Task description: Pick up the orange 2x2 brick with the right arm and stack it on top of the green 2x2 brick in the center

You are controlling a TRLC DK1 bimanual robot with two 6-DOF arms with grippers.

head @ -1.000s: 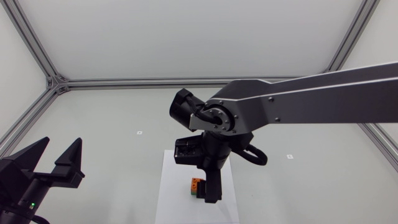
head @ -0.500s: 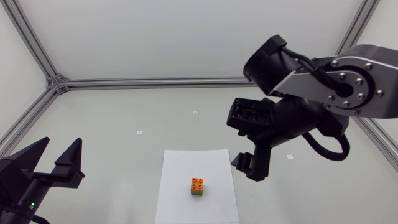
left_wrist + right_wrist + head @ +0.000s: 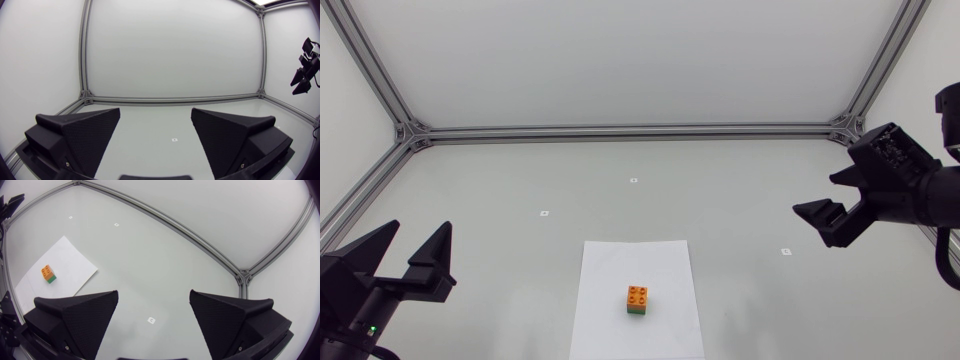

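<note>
Orange brick (image 3: 637,296) atop green brick (image 3: 637,312), middle of sheet (image 3: 610,290): stack apparently done. Right gripper (image 3: 814,196) wide, empty, clear aside; left gripper (image 3: 420,230) wide.

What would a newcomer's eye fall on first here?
A small orange 2x2 plastic brick sits on a green 2x2 plastic brick, on a white paper sheet in the middle of the table. The right arm's matte black hand hangs open far to the right, clear of the stack; the left arm's matte black hand is open at the left.
</note>
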